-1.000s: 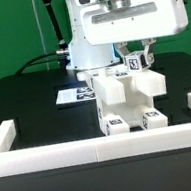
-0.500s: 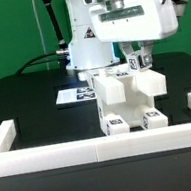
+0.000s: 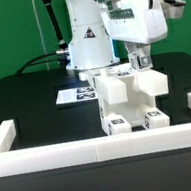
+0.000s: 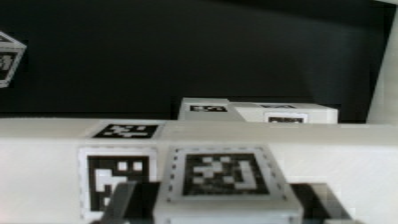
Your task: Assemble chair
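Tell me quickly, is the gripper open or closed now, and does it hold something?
Gripper: closed on a small tagged chair part, on top of the chair.

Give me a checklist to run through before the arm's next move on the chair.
1. Fingers closed on the tagged piece: ok.
2. Tagged piece fully seated on the chair: cannot tell.
3. Chair sitting level on the table, not tilted: ok.
4. Chair inside the white rail: ok.
5. Marker board clear of the arm: ok.
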